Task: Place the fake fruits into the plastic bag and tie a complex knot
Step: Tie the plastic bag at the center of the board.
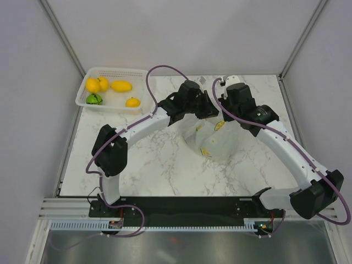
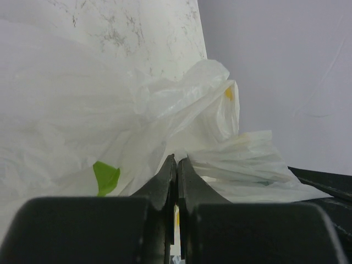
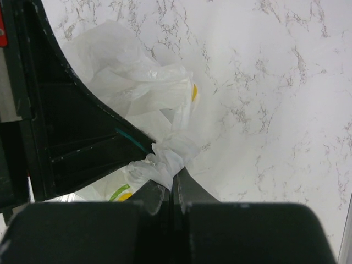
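Mid-surface: bag slumped between both arms, contents hard to make out — only lemon print shows. The left claw is pinched shut on bag film; the right claw clamps a twisted bit of it. Far left — basket with five fruits.

You're in a lab test cell: plain grey panel walls box in a white marble-patterned table, with a slotted aluminium rail along its near edge.
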Controlling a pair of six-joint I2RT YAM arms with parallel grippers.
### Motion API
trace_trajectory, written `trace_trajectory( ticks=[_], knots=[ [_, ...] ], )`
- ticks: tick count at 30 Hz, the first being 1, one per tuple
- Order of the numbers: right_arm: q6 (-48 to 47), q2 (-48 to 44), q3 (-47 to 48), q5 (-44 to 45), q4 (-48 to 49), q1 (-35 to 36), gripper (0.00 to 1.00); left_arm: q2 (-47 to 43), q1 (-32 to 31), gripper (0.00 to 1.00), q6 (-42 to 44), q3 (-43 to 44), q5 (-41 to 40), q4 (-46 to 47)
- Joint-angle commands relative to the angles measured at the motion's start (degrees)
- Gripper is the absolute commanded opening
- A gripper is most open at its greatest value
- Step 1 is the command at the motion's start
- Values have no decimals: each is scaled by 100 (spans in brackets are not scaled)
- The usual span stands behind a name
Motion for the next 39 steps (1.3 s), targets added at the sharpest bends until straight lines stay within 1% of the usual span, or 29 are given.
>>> trace_trajectory(
  ticks=[1, 5, 9, 13, 15, 19, 21, 26, 28, 30, 31, 32, 34, 36, 39],
  knots=[
    [15, -194, 481, 248, 615, 7, 0, -123, -112, 2, -112, -362, -484, -536],
    [-11, -142, 533, 106, 659, 60, 0, 193, -112, 2, -402, -134, -19, -537],
    [-178, -36, 744, 176, 580, 200, 0, 658, -78, 2, -411, 409, 332, -747],
    [-249, 95, 1060, 290, 431, 332, 0, 1045, -7, 2, -411, 841, 867, -747],
    [-284, 245, 1218, 466, 247, 464, 0, 1160, 2, 2, -411, 1052, 1027, -747],
    [-275, 570, 1797, 922, -96, 692, 0, 1222, 11, 2, -455, 1088, 1264, -739],
    [-161, 816, 2079, 1116, -394, 781, 0, 1240, 19, 2, -490, 1097, 1387, -704],
    [76, 1517, 3090, 1441, -1175, 1035, 0, 1345, 72, 2, -561, 1220, 2125, -519],
    [278, 1851, 3537, 1564, -1440, 1167, 0, 1336, 72, 2, -543, 1220, 2362, -379],
    [488, 2090, 3881, 1644, -1906, 1246, 0, 1371, 81, 2, -490, 1246, 2486, -343],
    [750, 2308, 4204, 1705, -2073, 1299, 0, 1406, 72, 2, -438, 1272, 2678, -317],
    [892, 2424, 4364, 1775, -2422, 1386, 0, 1433, 81, 2, -437, 1307, 2767, -265],
    [1217, 2582, 4567, 1750, -2627, 1466, 0, 1547, 72, 2, -490, 1361, 3108, -142],
    [1394, 2645, 4524, 1837, -2646, 1624, 0, 1600, 63, 2, -613, 1308, 3312, 192],
    [1588, 2697, 4506, 1846, -2628, 1712, 0, 1600, 28, 2, -754, 1185, 3383, 508]
  ],
)
